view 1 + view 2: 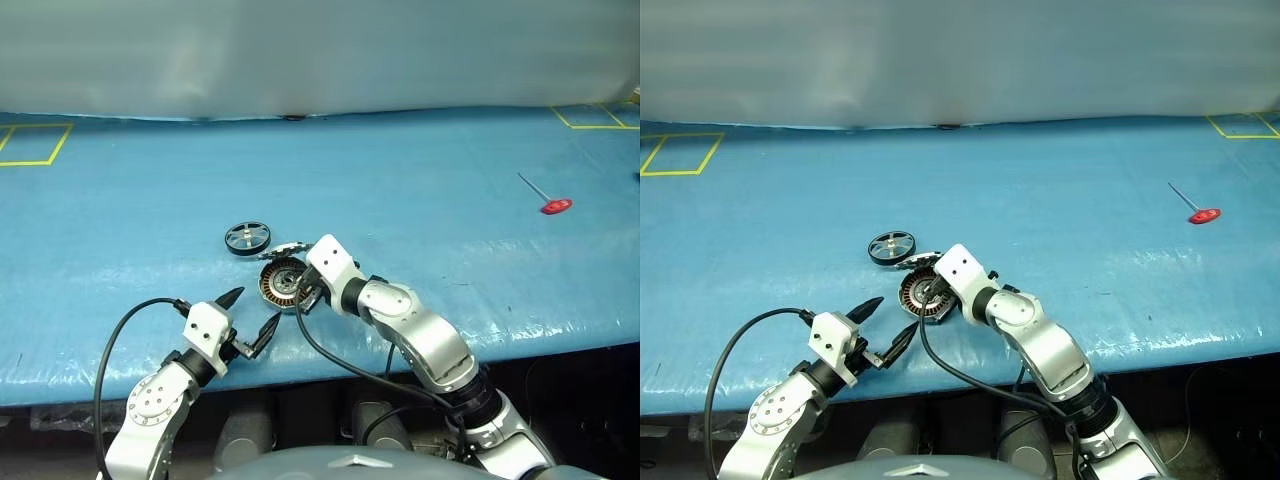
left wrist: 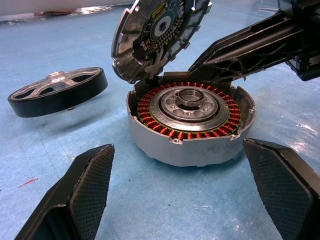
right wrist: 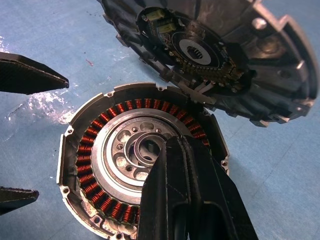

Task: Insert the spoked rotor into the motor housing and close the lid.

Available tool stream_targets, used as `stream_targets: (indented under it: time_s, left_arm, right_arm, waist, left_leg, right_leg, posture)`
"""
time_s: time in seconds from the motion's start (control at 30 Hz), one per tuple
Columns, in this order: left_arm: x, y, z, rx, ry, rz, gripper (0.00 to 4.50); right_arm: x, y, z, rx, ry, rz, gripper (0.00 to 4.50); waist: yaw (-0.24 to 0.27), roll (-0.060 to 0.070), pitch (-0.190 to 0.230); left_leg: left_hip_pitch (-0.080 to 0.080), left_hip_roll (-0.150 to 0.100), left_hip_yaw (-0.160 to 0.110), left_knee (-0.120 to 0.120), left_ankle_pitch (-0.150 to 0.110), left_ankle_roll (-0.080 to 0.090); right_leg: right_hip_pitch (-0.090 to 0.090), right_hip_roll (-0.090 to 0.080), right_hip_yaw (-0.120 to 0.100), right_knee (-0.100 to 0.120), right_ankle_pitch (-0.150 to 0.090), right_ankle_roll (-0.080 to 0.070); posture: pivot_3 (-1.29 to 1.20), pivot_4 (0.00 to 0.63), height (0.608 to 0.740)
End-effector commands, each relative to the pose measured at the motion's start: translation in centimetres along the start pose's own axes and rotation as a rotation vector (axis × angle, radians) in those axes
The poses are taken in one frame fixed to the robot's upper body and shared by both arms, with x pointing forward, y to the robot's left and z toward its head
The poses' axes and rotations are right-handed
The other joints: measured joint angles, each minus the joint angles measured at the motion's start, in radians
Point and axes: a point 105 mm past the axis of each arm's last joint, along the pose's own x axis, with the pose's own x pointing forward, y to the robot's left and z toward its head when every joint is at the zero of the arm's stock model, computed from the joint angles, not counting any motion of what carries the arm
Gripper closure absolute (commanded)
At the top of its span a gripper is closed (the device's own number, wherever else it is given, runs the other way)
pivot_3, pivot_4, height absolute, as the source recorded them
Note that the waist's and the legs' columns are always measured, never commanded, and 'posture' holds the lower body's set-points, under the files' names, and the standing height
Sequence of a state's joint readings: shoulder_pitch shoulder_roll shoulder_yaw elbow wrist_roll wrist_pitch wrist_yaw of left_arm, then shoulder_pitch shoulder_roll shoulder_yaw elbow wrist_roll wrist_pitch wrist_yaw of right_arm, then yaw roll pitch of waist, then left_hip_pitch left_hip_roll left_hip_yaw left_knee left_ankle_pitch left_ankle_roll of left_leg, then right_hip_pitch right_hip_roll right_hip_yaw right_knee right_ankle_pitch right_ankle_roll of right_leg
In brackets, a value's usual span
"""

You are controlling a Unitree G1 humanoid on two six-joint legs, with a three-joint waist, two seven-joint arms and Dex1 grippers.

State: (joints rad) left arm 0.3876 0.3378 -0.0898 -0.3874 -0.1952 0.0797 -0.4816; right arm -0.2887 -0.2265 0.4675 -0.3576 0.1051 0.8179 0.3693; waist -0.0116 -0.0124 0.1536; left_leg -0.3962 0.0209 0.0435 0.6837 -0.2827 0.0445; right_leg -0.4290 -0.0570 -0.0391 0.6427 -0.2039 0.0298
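The motor housing (image 1: pixel 283 284) sits near the blue table's (image 1: pixel 420 200) front edge, lid (image 2: pixel 159 35) propped up behind, spoked rotor (image 1: pixel 247 238) just far-left. The right gripper (image 3: pixel 172 150), pinched shut, hangs over its centre; the left gripper (image 1: pixel 250 316) is spread wide nearby. A red-handled tool (image 1: pixel 548 200) lies far right.

Copper windings (image 2: pixel 186 131), blk-rimmed rotor (image 2: pixel 59 92)

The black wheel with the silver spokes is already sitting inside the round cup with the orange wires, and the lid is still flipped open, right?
Not quite. The spoked rotor lies on the blue table beside the motor housing, not inside it; the left wrist view shows this. The lid is flipped open, as you said.
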Motion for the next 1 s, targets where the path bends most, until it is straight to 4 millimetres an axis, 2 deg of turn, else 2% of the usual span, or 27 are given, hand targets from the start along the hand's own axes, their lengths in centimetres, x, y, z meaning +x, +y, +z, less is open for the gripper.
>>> stream_targets:
  time_s: [0.03, 0.87, 1.0]
  left_arm:
    - [-0.02, -0.19, 0.28, 0.014, -0.015, -0.007, 0.0]
    - [-0.17, -0.49, 0.13, -0.002, -0.006, -0.011, 0.0]
    - [-0.18, -0.56, 0.03, -0.005, -0.005, -0.013, 0.0]
  right_arm:
    - [0.0, 0.14, 0.61, -0.014, -0.018, 0.002, 4.46]
    - [0.05, 0.69, 0.02, -0.006, 0.002, 0.022, 4.46]
    - [0.09, 0.18, 0.88, -0.008, -0.045, -0.008, 4.46]
  waist:
    - [0.0, 0.0, 0.0]
    - [0.0, 0.0, 0.0]
    - [0.0, 0.0, 0.0]
  left_leg:
    - [0.0, 0.0, 0.0, 0.0, 0.0, 0.0]
    - [0.0, 0.0, 0.0, 0.0, 0.0, 0.0]
    - [0.0, 0.0, 0.0, 0.0, 0.0, 0.0]
  right_leg:
    - [0.0, 0.0, 0.0, 0.0, 0.0, 0.0]
    - [0.0, 0.0, 0.0, 0.0, 0.0, 0.0]
    - [0.0, 0.0, 0.0, 0.0, 0.0, 0.0]
  posture:
    - [0.0, 0.15, 0.74]
    - [0.0, 0.15, 0.74]
    - [0.0, 0.15, 0.74]
